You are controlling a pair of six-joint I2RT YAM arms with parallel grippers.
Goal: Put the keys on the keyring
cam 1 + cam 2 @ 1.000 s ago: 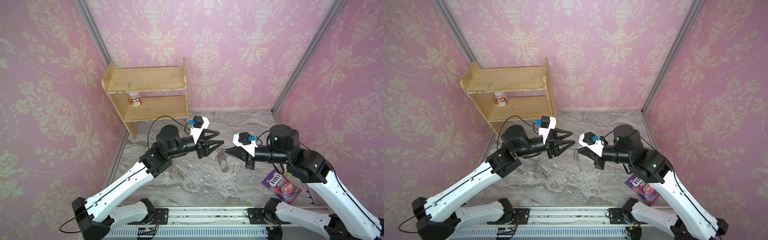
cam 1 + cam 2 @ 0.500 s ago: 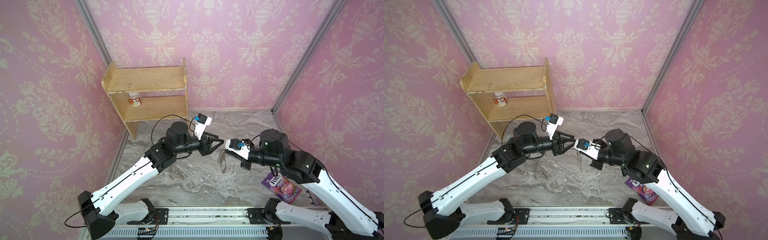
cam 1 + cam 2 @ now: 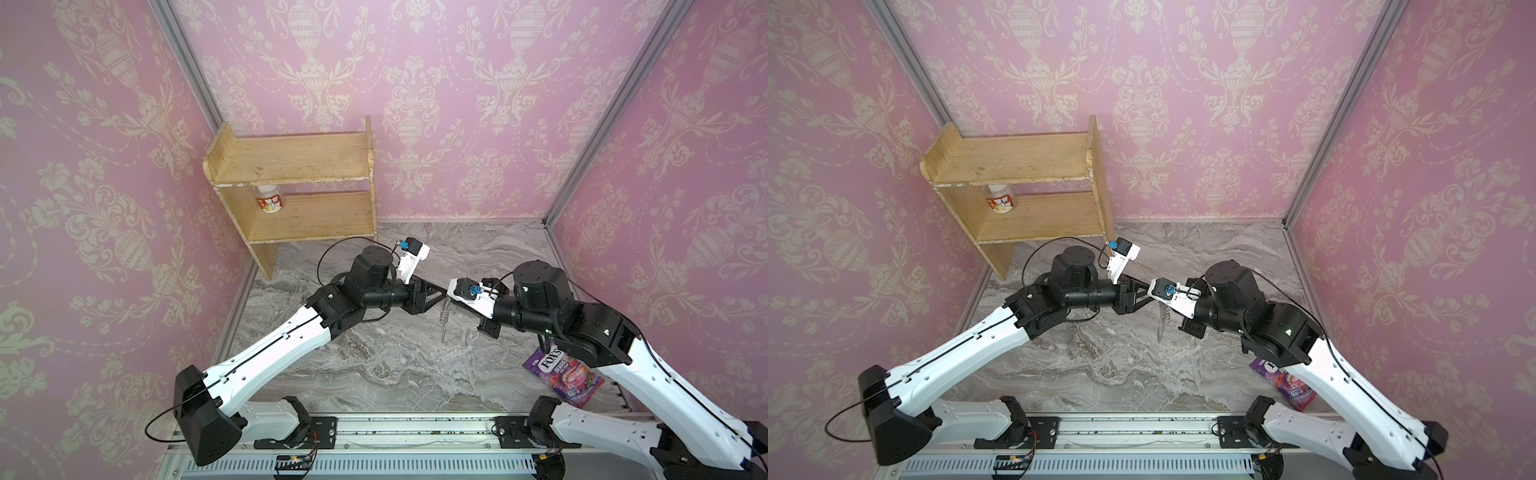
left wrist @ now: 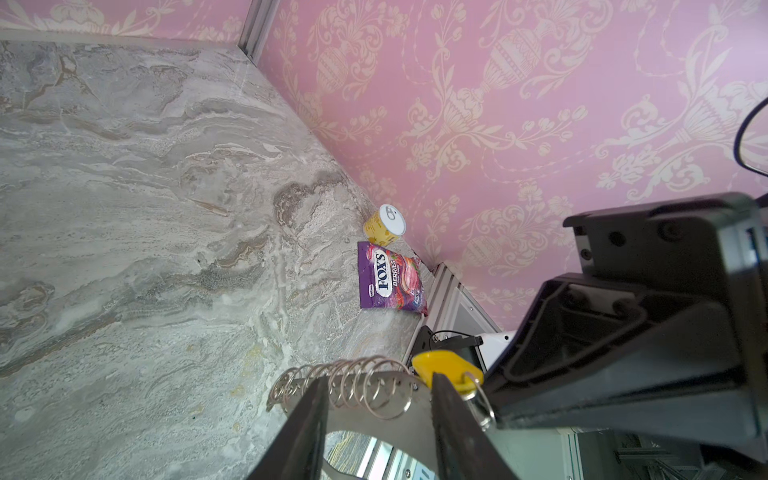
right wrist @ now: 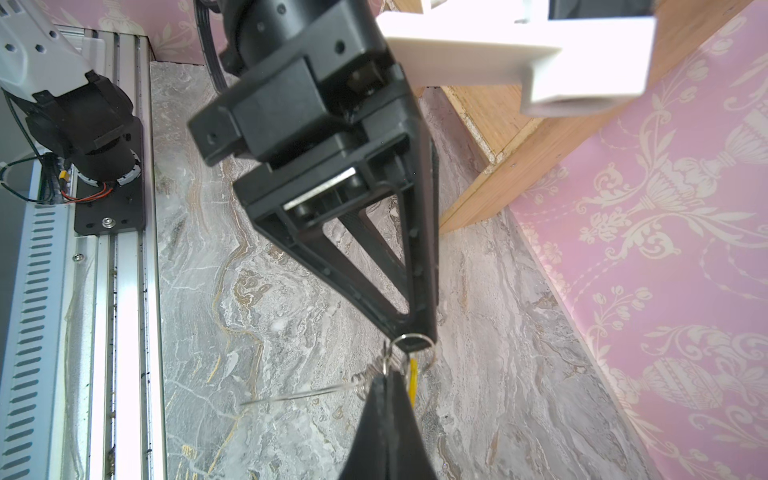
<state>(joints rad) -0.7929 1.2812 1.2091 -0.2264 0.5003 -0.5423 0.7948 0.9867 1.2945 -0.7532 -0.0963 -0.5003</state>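
Pink patterned walls are enclosing a grey marble tabletop [image 3: 374, 374]. A wooden shelf [image 3: 291, 166] is standing in the far left corner, and a purple sweets packet [image 3: 561, 374] is lying near the right edge, partly hidden under my right arm. In both top views I am seeing the left gripper [image 3: 442, 296] and right gripper [image 3: 452, 299] sitting tip to tip above the middle of the table. The right one's tips are hiding beneath its own wrist camera. The keyring [image 3: 443, 320] is hanging just below them, edge-on, its long axis pointing down toward the table. Anything smaller is too tiny to make out from up here.

Left wrist view: my left fingers [image 4: 307, 432] are standing apart with a clear gap, framing the keyring's flat grey body, which the picture's edge is cutting off. Its silver rings [image 4: 353, 382] are running in a row along one edge. The yellow key tag [image 4: 446, 365] is sitting at the end of that row, right at one fingertip. I cannot tell whether its metal loop is linked on.

Right wrist view: the right gripper is pinching shut on the keyring, which is showing only as a thin, blurred sliver. The key tag is hanging edge-on just beside those fingers, its loop sitting at the left gripper's tip.
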